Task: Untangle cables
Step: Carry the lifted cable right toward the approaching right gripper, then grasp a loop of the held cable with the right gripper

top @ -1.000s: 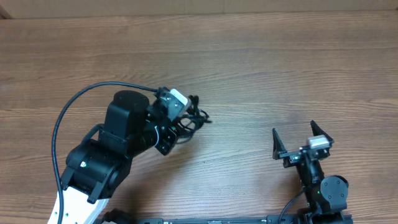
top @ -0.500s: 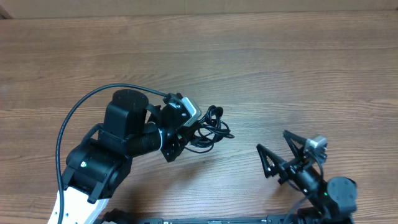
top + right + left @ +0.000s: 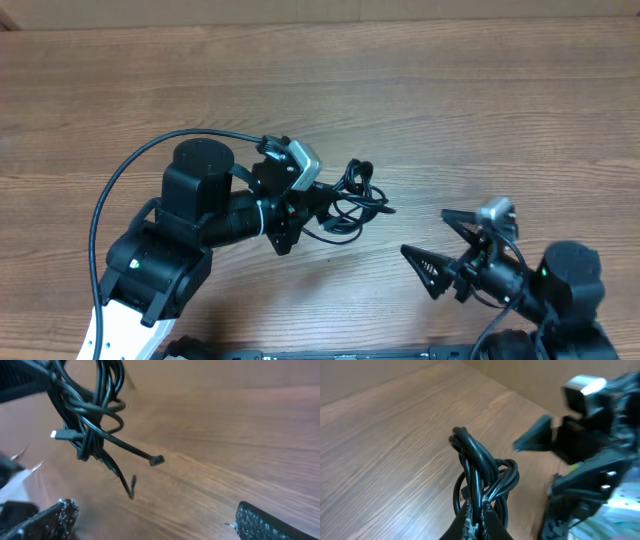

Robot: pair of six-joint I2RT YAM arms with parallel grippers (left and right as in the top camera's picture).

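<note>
my left jaws are closed tight on the cables (image 3: 345, 195), pinching the near end of the knotted bundle. seen from overhead, the bundle's long axis runs straight out from those jaws to the right, across the middle of the bench (image 3: 450, 100), towards my right arm (image 3: 560, 285). the loops are bunched at the far end and one thin plug end (image 3: 388, 210) pokes out furthest right.

from my left wrist, the cables (image 3: 482, 475) rise away from the pinch as several strands side by side, folding over in a tight bend at the top.

from my right wrist, the bundle (image 3: 90, 415) hangs at upper left, apparently clear of the bench. one plug end (image 3: 156, 460) sticks out to the lower right, a pale-tipped plug (image 3: 55, 434) points left, and a thinner tail (image 3: 131, 484) droops down.

my right jaws are spread wide and hold nothing. they face the bundle from near it, not touching.
</note>
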